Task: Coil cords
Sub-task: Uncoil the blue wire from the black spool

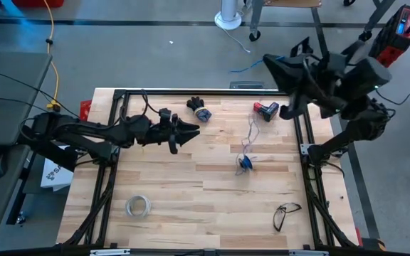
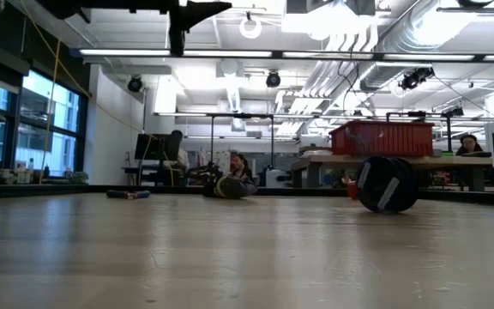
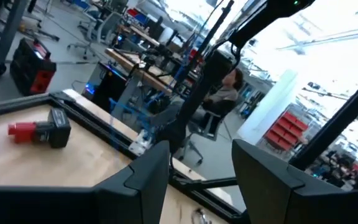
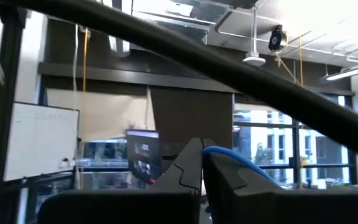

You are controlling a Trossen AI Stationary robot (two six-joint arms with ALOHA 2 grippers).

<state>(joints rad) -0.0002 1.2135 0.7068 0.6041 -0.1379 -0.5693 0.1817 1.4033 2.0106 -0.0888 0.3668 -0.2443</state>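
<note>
The thin wire (image 1: 250, 139) lies loose near the middle of the bench (image 1: 191, 206), trailing from near the red-and-black battery pack (image 1: 266, 111) down to its small dark spool (image 1: 245, 163); nothing touches either. The left claw (image 1: 191, 131) hovers above the bench, well to the left of the wire, its fingers (image 3: 143, 180) parted and empty; the right claw (image 4: 202, 167) is raised off the far right corner, closed on a thin blue cable, pointing out into the room.

The step in hand looks like the approach, with coiling not yet begun; to do it well, the left claw should travel right and come down on the spool rather than the wire, since the spool is the firmer thing to seize; the right claw could then take the free end near the battery pack and lead it round. The wire is fine and limp, so a light, low pinch seems wise; dragging it risks snagging the pack; the glove (image 1: 198, 108), the tape ring (image 1: 138, 206) and the spectacles (image 1: 285, 213) sit well clear.
</note>
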